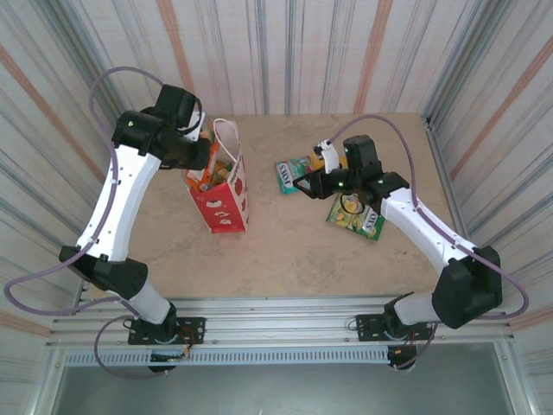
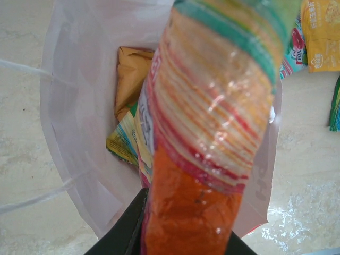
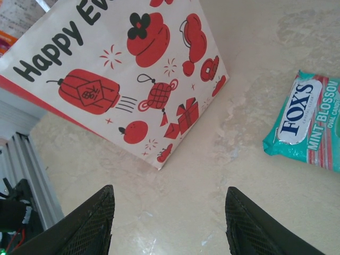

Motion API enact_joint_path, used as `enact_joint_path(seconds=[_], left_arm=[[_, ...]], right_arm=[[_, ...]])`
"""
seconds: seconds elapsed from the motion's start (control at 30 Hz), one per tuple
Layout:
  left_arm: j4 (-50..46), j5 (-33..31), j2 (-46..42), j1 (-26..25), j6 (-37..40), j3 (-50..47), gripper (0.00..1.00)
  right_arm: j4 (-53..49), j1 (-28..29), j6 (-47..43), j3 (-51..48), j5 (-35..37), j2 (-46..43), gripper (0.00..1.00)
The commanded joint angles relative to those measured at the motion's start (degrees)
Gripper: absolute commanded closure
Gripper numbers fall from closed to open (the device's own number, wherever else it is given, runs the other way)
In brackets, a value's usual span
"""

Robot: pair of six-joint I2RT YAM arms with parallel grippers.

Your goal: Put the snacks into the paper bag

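Top external: left claw point(image 1: 201, 162) over upright white-and-red paper gift bag point(image 1: 226, 203); right claw point(image 1: 304, 183) by green shiny packet point(image 1: 292, 173) on beige tabletop point(image 1: 285, 251).
Left wrist: pinching striped orange shiny pouch point(image 2: 207, 149) above bag mouth; orange packet point(image 2: 130, 74) and yellow packet point(image 2: 121, 141) inside. Could snag rim and tip the light bag.
Right wrist: spread, empty, bag just ahead.

The mouth of the paper bag point(image 2: 69, 106) is mostly blocked by the long orange pouch point(image 2: 212, 133) held across it by the left gripper point(image 1: 204, 157), and packets point(image 2: 130, 79) lie on its bottom; free room is beside the pouch, along one wall. On the table point(image 1: 285, 259), the strip between bag and green mint packet point(image 3: 308, 125) is bare, under the open right gripper point(image 3: 169, 212), and the near edge is bare too.
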Motion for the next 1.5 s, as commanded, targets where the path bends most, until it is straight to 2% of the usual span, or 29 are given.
enact_joint_path(seconds=[0.0, 0.43, 0.5, 0.57, 0.63, 0.7, 0.87, 0.97, 1.17, 1.3, 1.47], left_arm=[[-1.56, 0.17, -1.02, 0.36, -1.01, 0.0, 0.9], [-0.13, -2.46, 4.99, 1.28, -0.39, 2.17, 0.87], [-0.13, -2.49, 5.75, 1.29, -0.32, 2.68, 0.8], [-0.11, -2.85, 6.24, 1.29, -0.31, 3.36, 0.63], [0.05, -3.03, 6.13, 1.29, -0.24, 4.24, 0.56], [0.78, -2.76, 5.31, 1.29, -0.13, 4.65, 0.52], [3.2, -0.75, 1.78, 0.8, 1.01, 3.97, 0.52], [5.08, 0.67, -1.41, -1.13, 3.31, 1.79, 0.51], [13.81, 7.49, -11.19, -5.55, 7.31, -9.56, 0.49], [22.92, 15.12, -19.39, -7.46, 9.31, -21.35, 0.48], [32.04, 18.92, -25.33, -11.76, 9.34, -31.76, 0.46]], right_arm=[[-1.48, 0.35, 1.55, 1.71, -0.34, 0.93, 0.44], [-2.54, 0.34, 2.21, 1.36, 0.06, 1.22, 0.44], [-2.73, 0.34, 2.23, 1.28, 0.14, 1.05, 0.44], [-2.82, 0.35, 2.21, 1.23, 0.34, 1.03, 0.44], [-3.16, 0.25, 2.21, 1.27, 0.5, 0.97, 0.44], [-3.46, 0.25, 2.13, 1.27, 0.56, 1.04, 0.44], [-4.27, -0.53, 3.12, 1.54, 0.56, 0.74, 0.43], [-5.47, -1.86, 5.23, 1.45, 0.96, 0.14, 0.43], [-11.54, -8.08, 10.88, -0.31, 1.27, -1.9, 0.43], [-16.75, -15.04, 12.91, -3.06, 0.03, -3.8, 0.43], [-20.72, -25.83, 14.34, -8.36, -2.5, -6.37, 0.43]])
